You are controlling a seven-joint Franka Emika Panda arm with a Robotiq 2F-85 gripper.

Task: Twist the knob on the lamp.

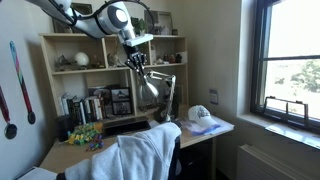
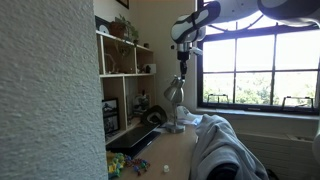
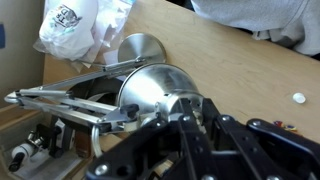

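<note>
We find the lamp [image 1: 150, 90] [image 2: 174, 96] standing on the bench [image 1: 66, 155], its shade tilted. The gripper [image 3: 190, 118] sits at the shade's narrow rear end. We cannot tell whether it is clenched or released.

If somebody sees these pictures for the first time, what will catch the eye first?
The shiny cone shade of the lamp fills the wrist view, with the gripper close at its narrow end. In both exterior views a bright window glows, and a white cloth hangs in front of the desk.
</note>
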